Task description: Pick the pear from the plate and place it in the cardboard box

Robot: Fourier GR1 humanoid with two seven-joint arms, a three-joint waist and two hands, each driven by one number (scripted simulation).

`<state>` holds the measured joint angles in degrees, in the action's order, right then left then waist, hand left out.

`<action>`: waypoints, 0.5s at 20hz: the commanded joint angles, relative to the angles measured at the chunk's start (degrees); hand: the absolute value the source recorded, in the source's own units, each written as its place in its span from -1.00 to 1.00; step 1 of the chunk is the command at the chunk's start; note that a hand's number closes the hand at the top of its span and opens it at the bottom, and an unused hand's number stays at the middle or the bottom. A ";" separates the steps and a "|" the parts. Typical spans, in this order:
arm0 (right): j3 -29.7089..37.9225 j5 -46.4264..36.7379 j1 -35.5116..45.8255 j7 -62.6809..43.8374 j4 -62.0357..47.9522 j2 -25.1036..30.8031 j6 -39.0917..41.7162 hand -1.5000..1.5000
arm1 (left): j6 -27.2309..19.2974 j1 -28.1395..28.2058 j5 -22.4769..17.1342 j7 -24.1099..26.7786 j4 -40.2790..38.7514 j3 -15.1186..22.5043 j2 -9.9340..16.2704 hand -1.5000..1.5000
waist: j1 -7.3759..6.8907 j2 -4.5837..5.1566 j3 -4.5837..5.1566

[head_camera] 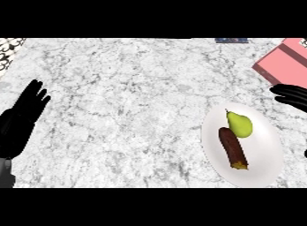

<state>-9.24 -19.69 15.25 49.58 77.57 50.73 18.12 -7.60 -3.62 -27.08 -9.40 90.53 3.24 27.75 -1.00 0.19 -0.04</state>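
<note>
Reaching is the step I judge us to be in: the pear [239,124] lies untouched on the white plate [263,170], stem toward the far side, just beside a brown sausage-like item [233,148] that lies along the plate's middle and seems to touch the pear's lower left. My right hand [299,99] shows at the view's right edge, fingers spread and pointing left, holding nothing, up and to the right of the pear with bare marble worktop [130,97] and plate rim between them. A dark bit lower on the right edge may be its thumb; I cannot tell for sure. The pink box [290,64] sits in the far right corner, partly behind that hand and cut by the frame, so I cannot see its opening. It looks pink rather than cardboard brown, but it is the only box in view. My left hand [19,119] rests open at the left edge, fingers up, well away from everything. Next, I think the right hand needs to come down and left over the pear, approaching from the right side so the fingers close on the fruit alone and do not nudge the brown item. After that comes a lift and a short carry back toward the box.
</note>
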 commanded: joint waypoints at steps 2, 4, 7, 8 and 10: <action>-2.37 -6.06 2.79 4.25 -6.41 -1.59 2.53 -1.00 | 0.86 2.34 0.65 -1.44 3.21 -0.84 -0.90 0.00 | 0.26 -0.12 0.02; -3.30 -7.58 5.39 2.51 -7.27 -2.89 3.36 -1.00 | -0.93 2.73 2.80 -1.61 3.44 -0.07 -2.52 0.00 | 0.37 -0.13 0.03; -3.97 -10.00 5.70 2.37 -7.59 -3.16 3.04 -1.00 | -0.27 0.84 1.81 -4.00 4.29 -2.67 -1.72 0.00 | 0.60 -0.17 0.04; -4.07 -11.36 6.98 4.90 -11.28 -3.86 2.14 -1.00 | 1.28 1.32 2.44 -1.50 2.42 -2.78 -2.39 0.00 | 0.48 -0.10 0.03; -4.47 -12.33 7.02 3.08 -11.82 -6.01 1.20 -1.00 | 2.98 6.02 2.50 -1.38 6.40 -3.36 -1.59 0.00 | 0.30 -0.18 0.03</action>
<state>-13.08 -29.27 21.07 50.41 68.16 47.04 16.95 -6.19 -0.78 -25.00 -10.66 93.88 1.03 26.03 -0.67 0.08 -0.01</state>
